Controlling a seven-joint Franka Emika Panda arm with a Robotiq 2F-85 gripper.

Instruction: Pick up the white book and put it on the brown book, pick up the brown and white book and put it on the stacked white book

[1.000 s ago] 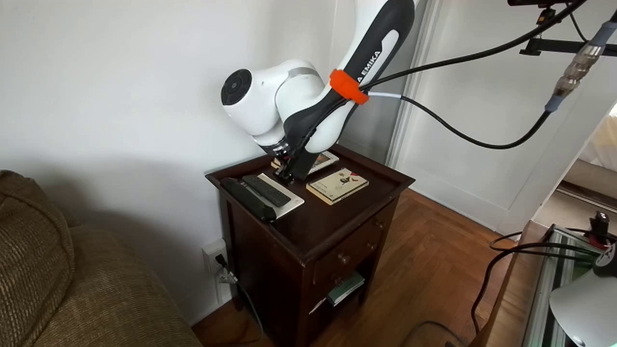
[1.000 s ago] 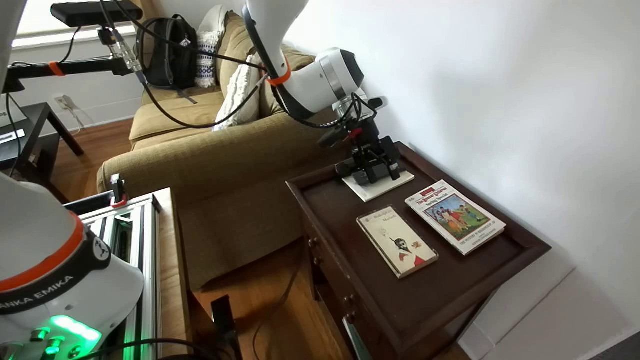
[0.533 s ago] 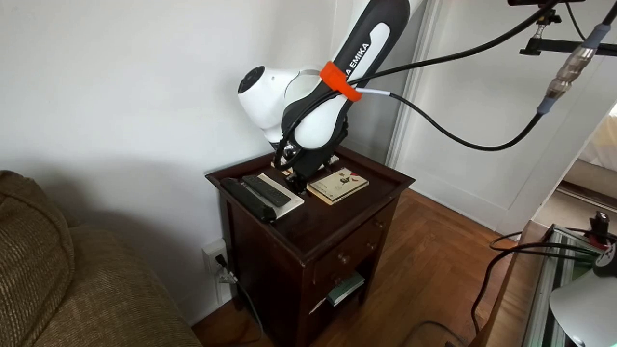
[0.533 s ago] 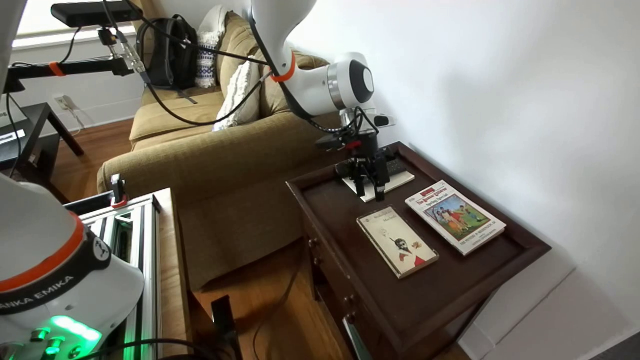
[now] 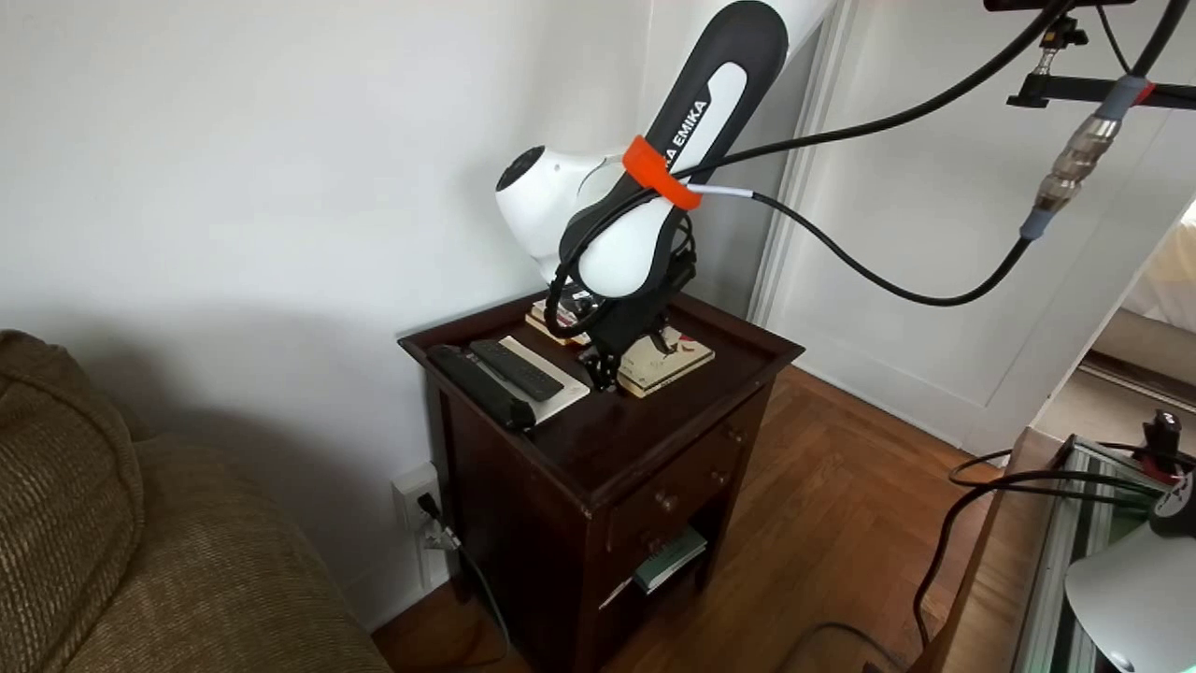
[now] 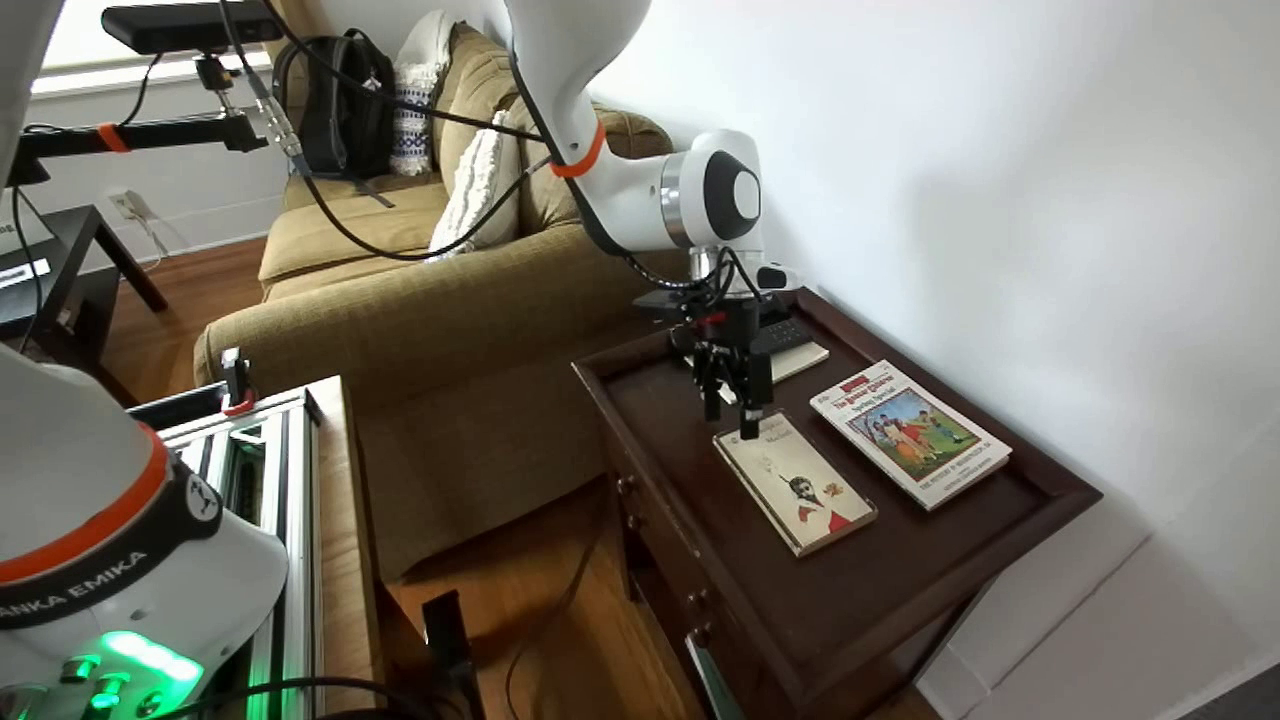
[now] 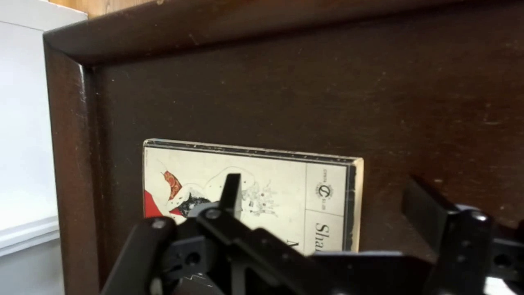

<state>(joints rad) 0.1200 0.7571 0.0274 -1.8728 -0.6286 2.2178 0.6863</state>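
A cream-white book (image 6: 800, 485) with a line drawing and a red patch lies flat on the nightstand top. My gripper (image 6: 731, 423), also in the wrist view (image 7: 323, 182), stands open above one end of it: one finger (image 7: 232, 190) overlaps its cover, while the opposite finger (image 7: 423, 209) is past its edge. Nothing is between them. The brown and white book (image 6: 915, 435), white around a coloured picture, lies by the wall. A plainer white book (image 5: 567, 394) sits under remotes; I cannot tell which pale one is the white book. The brown book is hidden or out of view.
A black remote (image 5: 517, 369) and a longer black slab (image 5: 478, 388) rest at the nightstand's sofa end. A raised rim (image 7: 245, 28) borders the top. Behind rises the wall (image 6: 1000, 230); the sofa (image 6: 440, 320) stands alongside. A green book (image 5: 670, 561) is on the lower shelf.
My gripper has moved away from over the remotes to the near end of the cream-white book, and the wrist has turned. The jaws stay apart; the books have not moved.
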